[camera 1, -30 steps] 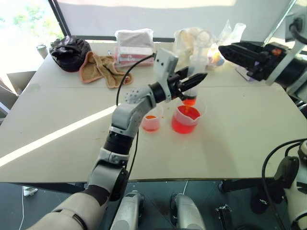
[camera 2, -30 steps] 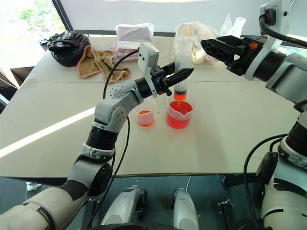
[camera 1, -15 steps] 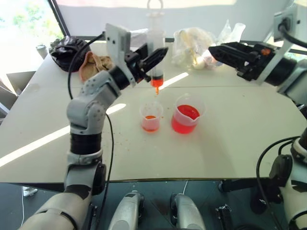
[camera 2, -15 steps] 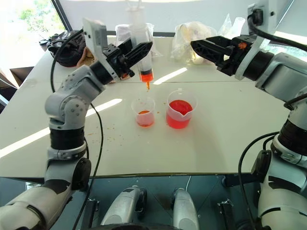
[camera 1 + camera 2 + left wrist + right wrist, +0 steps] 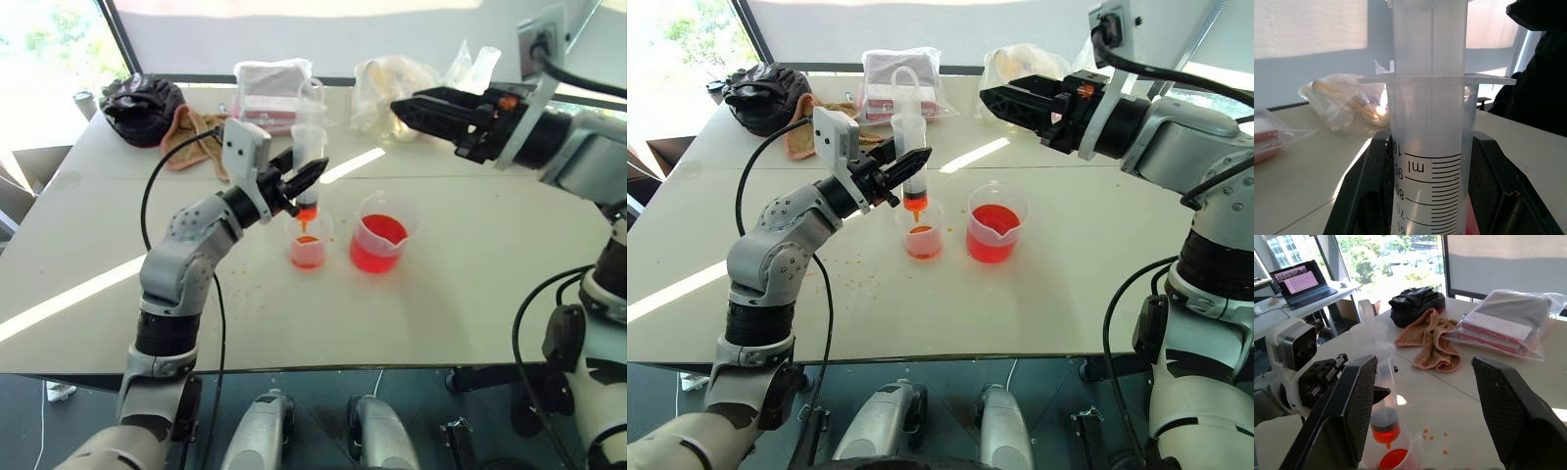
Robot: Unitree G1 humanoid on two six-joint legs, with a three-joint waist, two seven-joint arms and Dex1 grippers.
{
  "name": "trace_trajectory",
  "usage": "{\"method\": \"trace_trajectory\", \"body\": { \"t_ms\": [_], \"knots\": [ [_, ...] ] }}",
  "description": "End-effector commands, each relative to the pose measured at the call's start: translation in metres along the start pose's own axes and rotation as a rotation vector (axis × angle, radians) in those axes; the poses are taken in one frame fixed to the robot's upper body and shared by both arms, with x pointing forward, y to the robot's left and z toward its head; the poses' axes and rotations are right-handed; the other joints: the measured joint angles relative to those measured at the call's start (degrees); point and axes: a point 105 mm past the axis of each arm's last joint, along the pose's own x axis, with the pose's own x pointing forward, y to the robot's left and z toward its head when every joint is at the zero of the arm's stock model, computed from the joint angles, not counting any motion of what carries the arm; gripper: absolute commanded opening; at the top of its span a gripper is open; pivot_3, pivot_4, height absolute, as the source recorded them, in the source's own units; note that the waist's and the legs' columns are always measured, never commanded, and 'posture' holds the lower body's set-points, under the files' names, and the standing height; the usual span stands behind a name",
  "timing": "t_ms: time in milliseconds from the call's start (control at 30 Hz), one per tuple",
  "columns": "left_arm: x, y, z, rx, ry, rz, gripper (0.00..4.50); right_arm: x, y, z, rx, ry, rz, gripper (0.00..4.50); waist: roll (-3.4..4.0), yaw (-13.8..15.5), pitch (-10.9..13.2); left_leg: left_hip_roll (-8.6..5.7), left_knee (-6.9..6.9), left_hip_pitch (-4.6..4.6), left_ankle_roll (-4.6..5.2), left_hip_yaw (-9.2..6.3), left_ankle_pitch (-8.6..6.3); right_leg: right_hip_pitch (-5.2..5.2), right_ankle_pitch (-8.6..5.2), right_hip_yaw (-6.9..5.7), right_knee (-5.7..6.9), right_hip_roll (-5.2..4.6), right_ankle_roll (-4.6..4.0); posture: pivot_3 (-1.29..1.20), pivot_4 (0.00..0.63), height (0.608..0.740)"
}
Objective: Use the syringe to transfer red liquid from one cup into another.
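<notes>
My left gripper (image 5: pixel 305 183) is shut on the syringe (image 5: pixel 308 147), which stands upright. Its barrel (image 5: pixel 1430 147) sits clamped between the two black fingers. The lower end of the syringe holds red liquid (image 5: pixel 308 209), and the nozzle hangs just over the small clear cup (image 5: pixel 309 241), which has a little red liquid at its bottom. Right of it stands the larger spouted beaker (image 5: pixel 383 235), more than half full of red liquid. My right gripper (image 5: pixel 407 106) hovers open above the far side of the table, behind the beaker, pointing toward the syringe (image 5: pixel 1384 396).
At the back of the white table (image 5: pixel 470 284) lie a black bag (image 5: pixel 142 104), a tan towel (image 5: pixel 201 137), a plastic bag of pink-and-white packs (image 5: pixel 276 90) and a clear bag of small items (image 5: pixel 397 86). Small orange drops (image 5: pixel 260 286) dot the table left of the small cup.
My left gripper carried the syringe leftward from the beaker, up, then down over the small cup. My right gripper drifted to the left, still open.
</notes>
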Motion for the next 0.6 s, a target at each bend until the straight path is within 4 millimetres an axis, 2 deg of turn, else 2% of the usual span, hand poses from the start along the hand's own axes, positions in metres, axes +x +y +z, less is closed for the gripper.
{"method": "trace_trajectory", "body": {
  "t_ms": [33,167,600],
  "knots": [
    [-0.001,-0.004,0.006,0.044,-0.034,-0.016,1.49,0.011,0.014,0.01,-0.027,-0.02,0.061,3.18,0.0,-0.1,0.0,0.0,0.0,0.0,0.0,0.0,0.0,-0.01,0.0,0.0,0.0,-0.01,0.0,0.0,0.15,0.74],
    [0.0,-0.006,0.003,0.053,-0.027,-0.025,1.49,0.03,0.015,0.002,-0.014,-0.006,0.063,3.18,0.0,-0.4,0.0,0.01,-0.01,0.0,0.0,-0.01,0.0,-0.02,0.0,0.0,0.01,-0.01,0.0,0.0,0.15,0.74],
    [-0.001,-0.013,-0.001,0.05,-0.015,-0.036,1.49,0.063,0.026,0.003,0.001,0.0,0.135,3.18,0.02,-1.5,0.0,0.0,-0.07,-0.01,-0.01,0.0,0.0,-0.07,0.06,0.0,0.03,0.03,0.09,0.0,0.15,0.74]
  ]
}}
